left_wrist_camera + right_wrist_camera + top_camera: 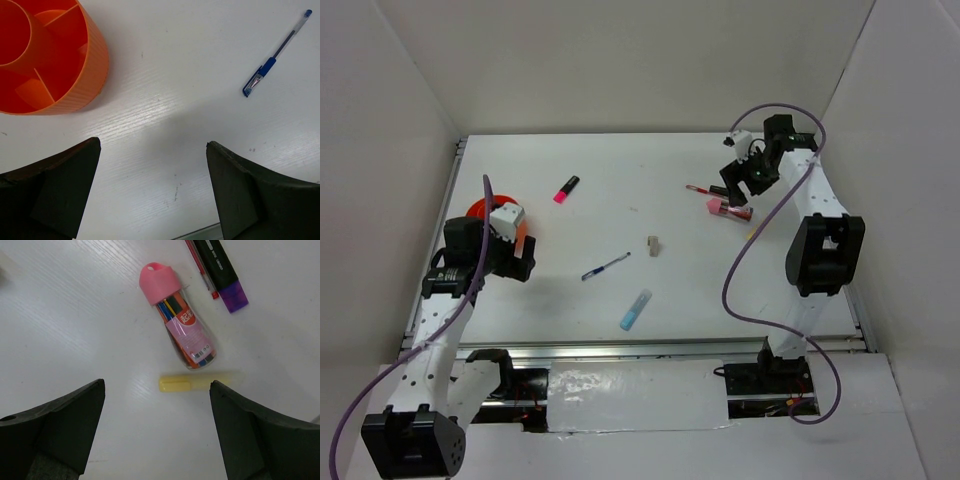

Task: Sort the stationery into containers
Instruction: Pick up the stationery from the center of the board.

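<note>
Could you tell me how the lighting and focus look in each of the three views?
Top external: even, diffuse light, only faint shadows, glare on the glossy strip at the near edge. Left wrist: orange cup and blue pen sharp, dark fingers softer. Right wrist: pen tube label crisp, yellow highlighter pale, low-contrast.

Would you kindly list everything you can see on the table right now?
Cup: one, orange, left side.
Pink highlighter: one, black body, far centre-left.
Blue pen: one, centre.
Block: one, beige, centre.
Blue highlighter: one, light blue, near centre.
Tube: one, clear, pink cap, pens inside, far right.
Yellow highlighter: one, beside tube.
Red pen: one, beyond tube.
Purple highlighter: one, black body, beside red pen.
Left gripper: open, beside cup.
Right gripper: open, above tube.
</note>
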`<state>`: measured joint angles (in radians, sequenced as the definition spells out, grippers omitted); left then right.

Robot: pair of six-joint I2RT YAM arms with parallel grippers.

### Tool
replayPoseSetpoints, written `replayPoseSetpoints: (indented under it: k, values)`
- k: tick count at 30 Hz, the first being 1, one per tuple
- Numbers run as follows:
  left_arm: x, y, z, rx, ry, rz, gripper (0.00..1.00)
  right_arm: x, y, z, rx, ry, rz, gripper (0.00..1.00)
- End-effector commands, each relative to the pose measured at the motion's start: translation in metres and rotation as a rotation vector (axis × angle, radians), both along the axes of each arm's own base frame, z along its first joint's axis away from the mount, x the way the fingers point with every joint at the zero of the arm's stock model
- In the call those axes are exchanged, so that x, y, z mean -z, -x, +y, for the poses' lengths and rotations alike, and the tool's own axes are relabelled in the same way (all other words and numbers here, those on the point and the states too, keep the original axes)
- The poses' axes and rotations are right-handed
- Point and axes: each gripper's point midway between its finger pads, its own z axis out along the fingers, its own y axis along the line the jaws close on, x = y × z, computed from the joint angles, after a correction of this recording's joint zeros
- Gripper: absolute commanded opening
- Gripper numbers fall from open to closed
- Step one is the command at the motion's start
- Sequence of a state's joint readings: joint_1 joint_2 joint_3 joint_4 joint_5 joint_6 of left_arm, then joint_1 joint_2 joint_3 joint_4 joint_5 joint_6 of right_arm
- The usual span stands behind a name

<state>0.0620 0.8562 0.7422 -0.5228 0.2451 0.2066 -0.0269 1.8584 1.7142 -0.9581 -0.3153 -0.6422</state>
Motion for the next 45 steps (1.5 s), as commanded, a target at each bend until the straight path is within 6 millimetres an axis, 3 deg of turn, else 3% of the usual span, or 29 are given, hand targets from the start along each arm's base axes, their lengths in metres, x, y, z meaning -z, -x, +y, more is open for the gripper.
replayPoseSetpoints:
  k: [1,12,22,27,29,33,36,45]
  values:
    - [-0.021,-0.007,-0.003,0.028,0.011,-0.061,0.99,0.003,0.000,0.008,-0.072,-0.038,0.055,0.91]
    - [-0.019,-0.008,-0.002,0.024,0.010,-0.050,0.99,0.057,-0.022,-0.003,-0.151,0.039,0.115,0.90]
    - [-0.017,-0.009,-0.001,0.022,0.007,-0.044,0.99,0.089,-0.037,-0.016,-0.140,0.122,0.111,0.90]
    - [-0.017,-0.009,-0.001,0.022,0.009,-0.045,0.99,0.107,-0.028,-0.017,-0.163,0.152,0.151,0.83]
    - [-0.018,-0.010,-0.001,0.019,0.007,-0.046,0.99,0.106,-0.025,-0.015,-0.177,0.158,0.147,0.79]
    - [-0.017,-0.009,-0.001,0.024,0.009,-0.045,0.99,0.117,-0.006,-0.018,-0.203,0.182,0.170,0.72]
    - [-0.019,-0.009,-0.002,0.028,0.010,-0.051,0.99,0.123,0.004,-0.004,-0.254,0.220,0.178,0.68]
    - [-0.019,-0.009,-0.001,0.025,0.010,-0.052,0.99,0.123,0.002,0.005,-0.244,0.217,0.177,0.58]
